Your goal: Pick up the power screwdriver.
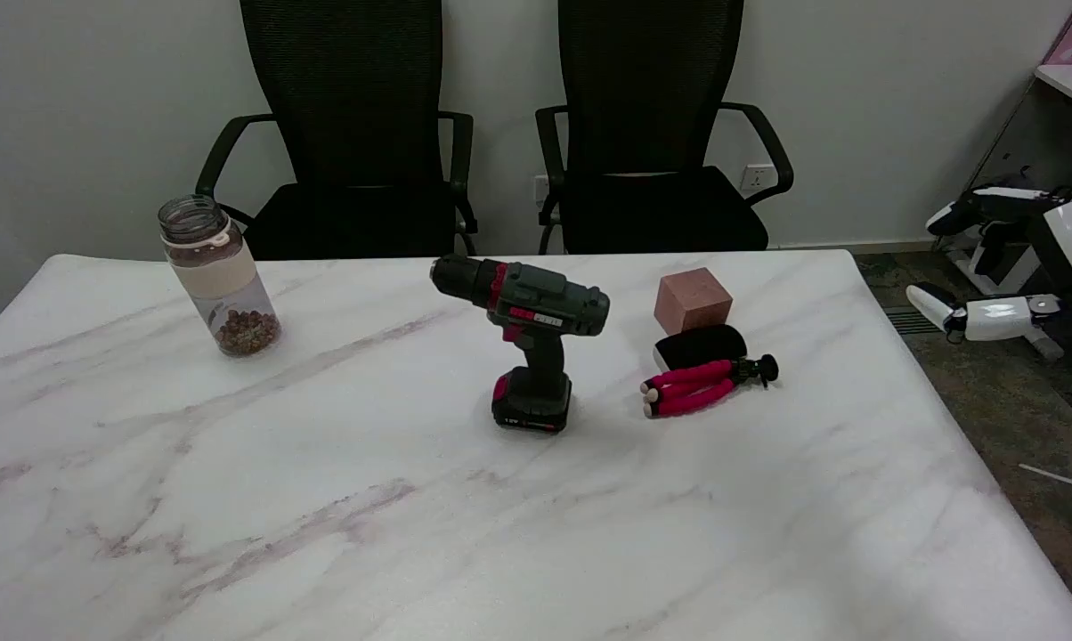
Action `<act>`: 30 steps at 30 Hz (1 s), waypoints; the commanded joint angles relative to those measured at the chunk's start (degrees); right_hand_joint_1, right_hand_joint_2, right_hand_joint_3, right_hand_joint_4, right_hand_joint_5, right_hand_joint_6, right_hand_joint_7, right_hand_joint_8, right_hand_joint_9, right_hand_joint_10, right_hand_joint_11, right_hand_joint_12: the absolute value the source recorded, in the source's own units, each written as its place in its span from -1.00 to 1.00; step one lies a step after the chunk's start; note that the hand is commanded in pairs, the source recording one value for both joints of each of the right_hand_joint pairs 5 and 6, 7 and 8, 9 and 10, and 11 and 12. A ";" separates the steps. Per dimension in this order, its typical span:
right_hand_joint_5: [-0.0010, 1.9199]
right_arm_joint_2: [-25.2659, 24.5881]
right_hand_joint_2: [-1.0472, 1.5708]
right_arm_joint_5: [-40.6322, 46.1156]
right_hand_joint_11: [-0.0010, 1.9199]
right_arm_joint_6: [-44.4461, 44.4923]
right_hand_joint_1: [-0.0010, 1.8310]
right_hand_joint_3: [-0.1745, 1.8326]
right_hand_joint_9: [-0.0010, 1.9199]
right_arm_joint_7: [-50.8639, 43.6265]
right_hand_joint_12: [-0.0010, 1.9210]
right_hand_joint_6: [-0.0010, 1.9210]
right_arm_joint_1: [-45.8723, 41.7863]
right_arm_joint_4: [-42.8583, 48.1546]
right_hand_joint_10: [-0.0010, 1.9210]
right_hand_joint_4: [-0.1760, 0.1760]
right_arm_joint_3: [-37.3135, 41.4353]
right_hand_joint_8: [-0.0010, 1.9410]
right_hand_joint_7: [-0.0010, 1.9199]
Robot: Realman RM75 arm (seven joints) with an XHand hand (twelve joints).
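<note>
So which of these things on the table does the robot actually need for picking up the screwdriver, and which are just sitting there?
Needed:
- power screwdriver, standing upright on its battery base

Just lying about:
- bottle
- brown cube
- small pink-legged tripod
- black object behind the tripod

The right hand is in view.

The tabletop [322,534] runs off the left, right and bottom edges — both chairs [349,133] lose their tops, and the screwdriver's label [533,315] is unreadable.

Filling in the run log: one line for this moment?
power screwdriver: upright on table, untouched | right hand: in view | pickup: not started
</note>
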 commanded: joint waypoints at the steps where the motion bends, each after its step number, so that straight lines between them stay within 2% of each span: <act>1: -0.12 1.19 0.09 -3.47 0.20 1.66 0.15 0.05 -0.23 -0.33 0.20 -0.12 -0.32 8.29 -0.23 -1.00 0.90 -0.13 -0.12; 18: -0.15 1.03 0.09 -6.64 0.13 5.21 0.16 0.04 -0.23 1.11 0.13 -0.15 -0.48 6.76 -0.23 -1.00 0.90 -0.16 -0.15; 24: -0.10 0.37 0.06 -4.03 0.03 3.97 0.15 0.10 -0.24 4.61 0.03 -0.10 -3.10 -0.46 -0.24 -1.00 0.85 -0.11 -0.10; 30: -0.15 -1.48 0.01 -3.73 0.00 6.78 0.15 0.13 -0.25 5.32 -0.01 -0.15 -3.60 -8.46 -0.25 -1.00 0.61 -0.16 -0.15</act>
